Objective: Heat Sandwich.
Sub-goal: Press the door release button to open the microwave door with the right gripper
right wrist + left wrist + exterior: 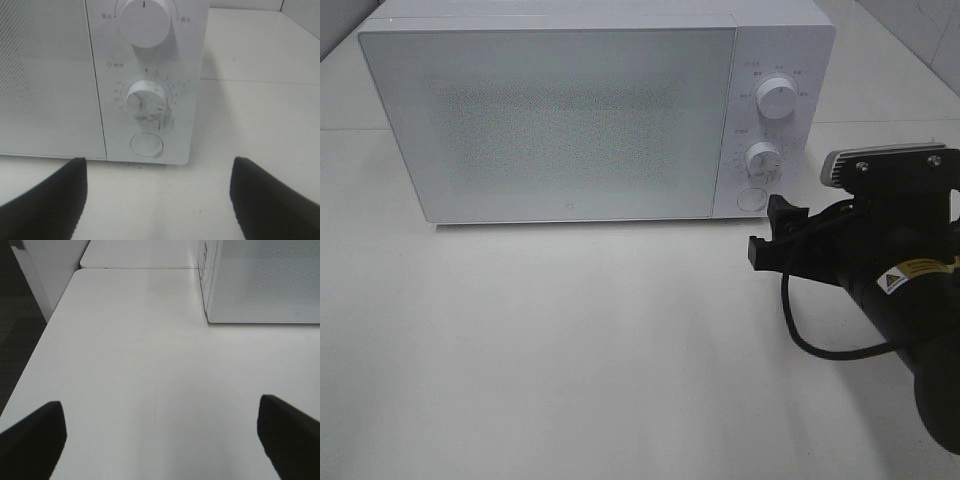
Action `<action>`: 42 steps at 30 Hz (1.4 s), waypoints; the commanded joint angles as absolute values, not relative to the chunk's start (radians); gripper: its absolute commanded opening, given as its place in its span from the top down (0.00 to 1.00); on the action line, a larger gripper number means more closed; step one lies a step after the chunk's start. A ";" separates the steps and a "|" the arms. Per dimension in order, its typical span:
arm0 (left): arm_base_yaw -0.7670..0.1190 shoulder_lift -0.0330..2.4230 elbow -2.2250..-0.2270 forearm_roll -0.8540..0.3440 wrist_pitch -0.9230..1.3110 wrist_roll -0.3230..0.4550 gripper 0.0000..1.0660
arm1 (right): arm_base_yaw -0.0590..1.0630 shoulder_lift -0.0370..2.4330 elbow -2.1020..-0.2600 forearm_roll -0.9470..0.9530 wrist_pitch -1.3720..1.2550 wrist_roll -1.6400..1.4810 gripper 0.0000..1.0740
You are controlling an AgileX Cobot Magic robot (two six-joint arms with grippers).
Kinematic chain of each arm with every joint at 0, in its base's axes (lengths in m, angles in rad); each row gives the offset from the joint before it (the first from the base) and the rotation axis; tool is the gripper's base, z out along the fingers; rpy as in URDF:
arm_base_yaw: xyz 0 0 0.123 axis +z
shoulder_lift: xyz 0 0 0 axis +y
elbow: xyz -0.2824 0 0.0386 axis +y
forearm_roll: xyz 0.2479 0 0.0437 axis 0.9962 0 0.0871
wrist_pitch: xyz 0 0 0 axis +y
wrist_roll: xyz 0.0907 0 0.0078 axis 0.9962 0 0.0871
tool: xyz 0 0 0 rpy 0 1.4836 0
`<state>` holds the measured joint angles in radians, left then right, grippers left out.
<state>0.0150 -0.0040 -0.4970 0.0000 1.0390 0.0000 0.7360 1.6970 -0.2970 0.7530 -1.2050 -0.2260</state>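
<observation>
Room: white tiled wall [920, 30] behind; dark floor [20, 340] off the bench edge.
Bench: white, matt, bare in front [570, 350]; made of joined tops, with a seam running beside the microwave.
Microwave: white [560, 110], standing at the back of the bench; door shut, with a dotted frosted panel that hides the inside.
Sandwich: not seen in any view; its position, heading and long axis cannot be told.
Upper dial: white [777, 98], red index line at top; characters on either side read 低火 (low heat) at left and 高火 (high heat) at right.
Lower dial: white [763, 158], scuffed with dark marks; a red "0" above it, with small numbers such as 35, 30 and 25 around the left of the scale.
Button: round, white [752, 199], below the lower dial.
Door mark: small logo [568, 212] low on the door, unreadable.
Side sticker: printed label [203, 255] on the microwave's left side, unreadable.
Right fingers: black [782, 212], spread apart with nothing between, just in front of the control panel and level with the button; not touching it.
Right arm: black [910, 330], with a yellow warning label [910, 275], its text unreadable; a black cable [820, 345] loops beneath.
Left fingers: black [30, 440], spread wide and empty, above bare bench left of the microwave.
</observation>
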 commanded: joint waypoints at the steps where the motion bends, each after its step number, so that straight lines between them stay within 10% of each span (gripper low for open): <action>1: 0.019 -0.031 -0.495 0.000 1.035 0.000 0.08 | 0.758 1.726 -0.299 0.768 -1.281 -0.190 0.29; 30: 0.019 -0.031 -0.495 0.000 1.035 0.000 0.08 | 0.766 1.738 -0.352 0.784 -1.290 -0.167 0.29; 42: 0.019 -0.031 -0.495 0.000 1.035 0.000 0.08 | 0.766 1.738 -0.352 0.827 -1.208 0.454 0.29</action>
